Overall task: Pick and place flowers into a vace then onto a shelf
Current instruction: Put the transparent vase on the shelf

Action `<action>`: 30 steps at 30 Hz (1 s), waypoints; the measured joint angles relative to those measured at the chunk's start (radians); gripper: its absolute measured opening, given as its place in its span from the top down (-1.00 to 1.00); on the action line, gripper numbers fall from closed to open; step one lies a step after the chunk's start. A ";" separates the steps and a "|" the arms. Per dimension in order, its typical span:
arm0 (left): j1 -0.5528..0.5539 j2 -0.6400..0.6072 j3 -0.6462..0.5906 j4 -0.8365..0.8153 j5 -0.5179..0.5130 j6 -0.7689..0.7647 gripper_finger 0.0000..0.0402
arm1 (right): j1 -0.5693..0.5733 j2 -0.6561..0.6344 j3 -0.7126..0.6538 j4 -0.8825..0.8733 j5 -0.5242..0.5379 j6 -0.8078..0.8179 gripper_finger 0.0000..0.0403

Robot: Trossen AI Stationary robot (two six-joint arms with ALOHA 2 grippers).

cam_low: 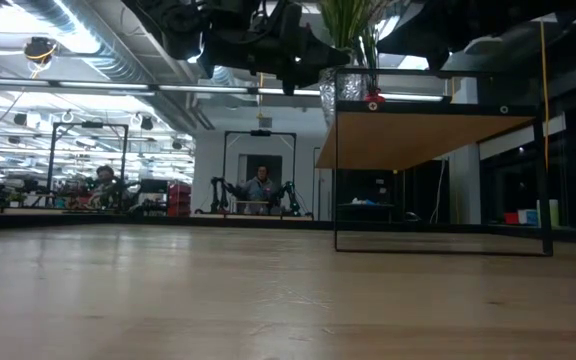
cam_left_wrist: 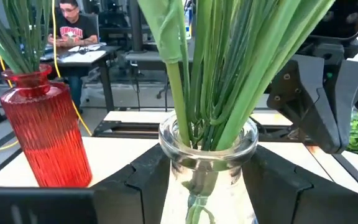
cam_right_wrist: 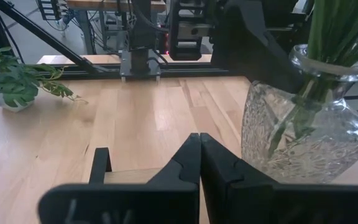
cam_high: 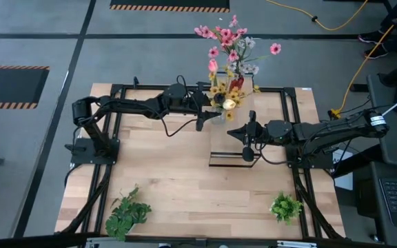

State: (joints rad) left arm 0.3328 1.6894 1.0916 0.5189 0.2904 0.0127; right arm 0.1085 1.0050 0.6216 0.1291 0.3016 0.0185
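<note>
While the left gripper [cam_left_wrist: 194,186] loosely brackets the vace [cam_left_wrist: 208,163] at 12 o'clock, treat its glass as fragile, top-heavy; grip the body.

Grey concrete floor [cam_high: 40,41] marked with yellow-and-black hazard stripes [cam_high: 169,7], crossed by a yellow cable [cam_high: 336,24]. Bright ceiling strip lights [cam_low: 88,88] over distant workbenches [cam_low: 78,205]; seated person [cam_low: 261,188] beyond.

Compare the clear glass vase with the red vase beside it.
The clear glass vase is colourless and sits between the left gripper fingers; the red vase is ribbed, tinted red and stands free. The clear one holds a thick stem bundle, the red one fewer. Both hold green stems.
</note>
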 joint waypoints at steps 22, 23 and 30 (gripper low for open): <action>-0.024 0.014 0.000 0.030 -0.024 0.008 -0.02 | 0.000 0.000 0.000 0.000 0.000 0.000 0.98; -0.024 0.020 0.000 0.045 -0.028 0.005 -0.02 | 0.000 0.000 0.000 0.000 0.000 0.000 0.98; -0.009 0.060 0.000 0.109 -0.026 -0.026 -0.02 | 0.000 -0.001 0.000 0.000 0.000 0.000 0.98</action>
State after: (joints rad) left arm 0.3236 1.7497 1.0920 0.6279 0.2641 -0.0138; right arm 0.1084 1.0042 0.6212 0.1287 0.3019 0.0186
